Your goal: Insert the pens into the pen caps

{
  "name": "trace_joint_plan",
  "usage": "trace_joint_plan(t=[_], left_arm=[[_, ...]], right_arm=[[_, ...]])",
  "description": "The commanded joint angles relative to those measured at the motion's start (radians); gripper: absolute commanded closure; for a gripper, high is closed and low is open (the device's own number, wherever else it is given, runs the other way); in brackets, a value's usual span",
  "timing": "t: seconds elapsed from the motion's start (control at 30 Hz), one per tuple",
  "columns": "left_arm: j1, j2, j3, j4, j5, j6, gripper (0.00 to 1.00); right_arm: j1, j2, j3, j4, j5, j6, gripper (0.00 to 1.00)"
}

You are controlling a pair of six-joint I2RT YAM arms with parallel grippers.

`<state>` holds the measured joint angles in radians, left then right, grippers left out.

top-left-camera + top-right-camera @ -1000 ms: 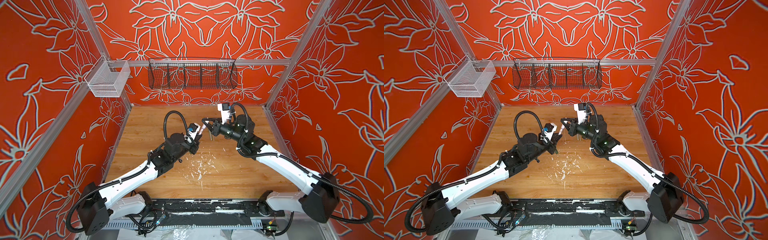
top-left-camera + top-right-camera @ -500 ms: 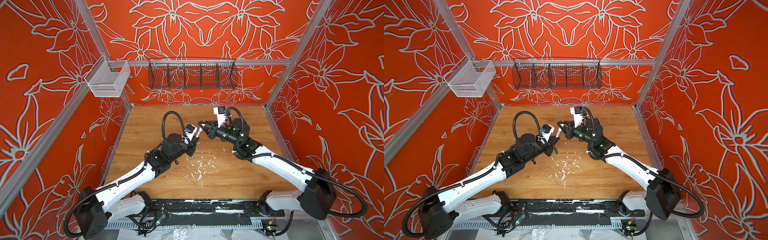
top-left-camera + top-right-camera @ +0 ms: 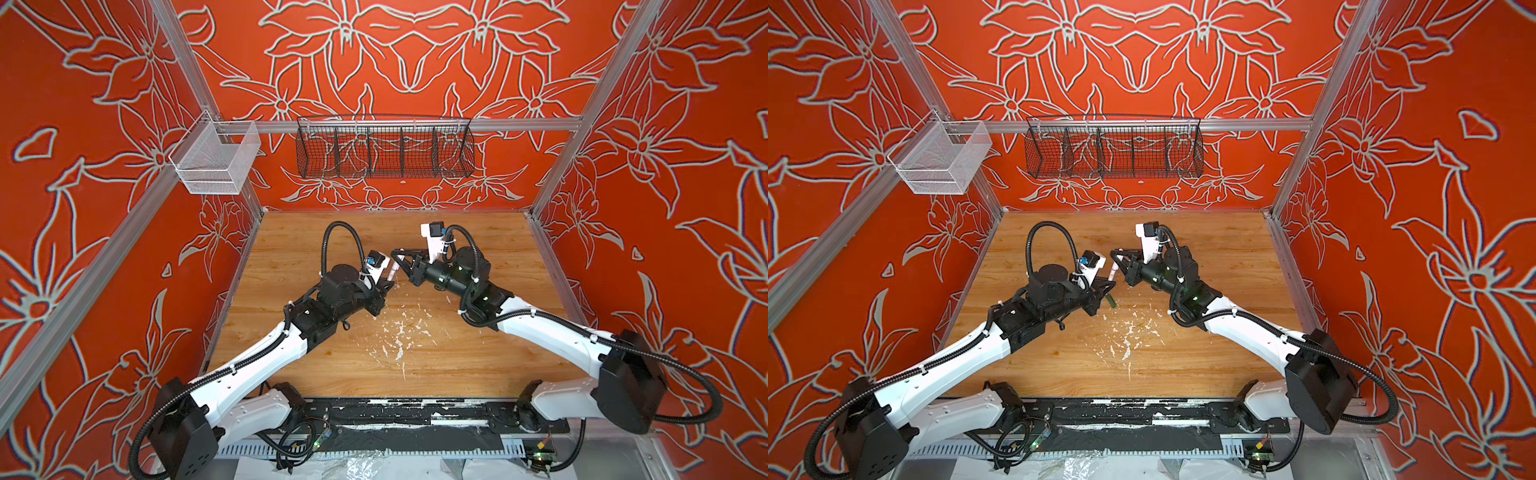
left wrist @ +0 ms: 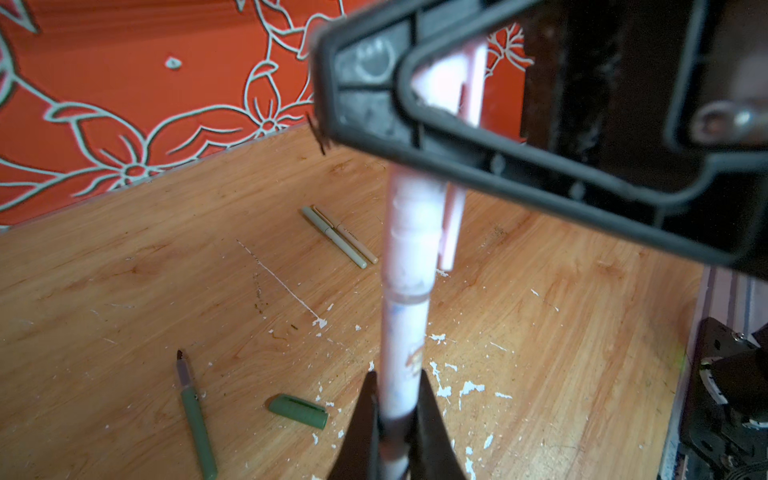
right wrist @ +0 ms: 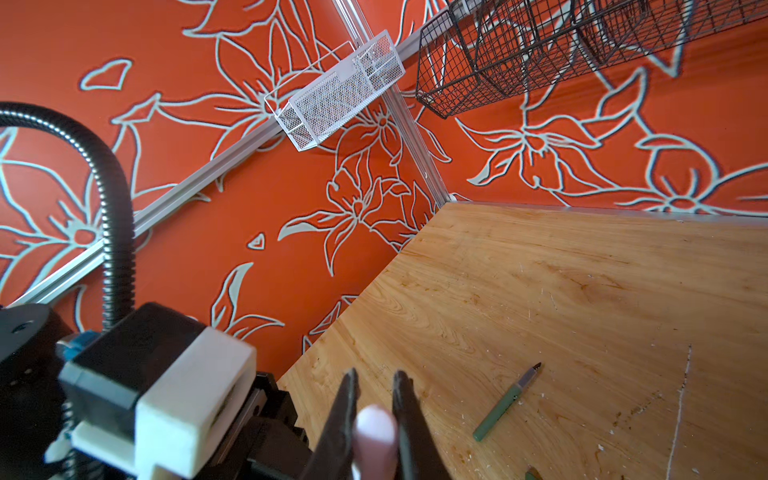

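Two tools meet in mid-air above the worktop (image 4: 124, 270). The left tool (image 4: 397, 390) is clenched on the lower barrel of the pale pink pen (image 4: 405, 332), bracing it so the opposing push runs along its length. The right tool (image 5: 374, 386) pinches the pale pink cap (image 4: 413, 232), which looks nearly or fully seated, its edge meeting the barrel. Beyond them, the dark green pen (image 4: 195, 415) and dark green cap (image 4: 297, 411) lie apart on the worktop, unjoined and probably next. Farther off, the light green pen (image 4: 332, 237) and tan pen (image 4: 349, 237) rest capped, side by side.
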<state>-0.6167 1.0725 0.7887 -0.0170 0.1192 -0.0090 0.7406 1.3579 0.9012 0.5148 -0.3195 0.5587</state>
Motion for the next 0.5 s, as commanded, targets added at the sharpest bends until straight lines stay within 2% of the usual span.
trace_joint_plan(t=[0.0, 0.13, 0.47], left_arm=[[0.055, -0.047, 0.052, 0.299, -0.061, -0.085, 1.0], [0.072, -0.049, 0.052, 0.306, -0.05, -0.097, 1.0], [0.13, -0.068, 0.067, 0.298, -0.027, -0.114, 1.0]], right_arm=[[0.086, 0.04, -0.077, -0.174, -0.143, 0.021, 1.0], [0.111, 0.07, -0.095, -0.132, -0.149, 0.052, 1.0], [0.141, 0.102, -0.114, -0.164, -0.148, 0.039, 1.0]])
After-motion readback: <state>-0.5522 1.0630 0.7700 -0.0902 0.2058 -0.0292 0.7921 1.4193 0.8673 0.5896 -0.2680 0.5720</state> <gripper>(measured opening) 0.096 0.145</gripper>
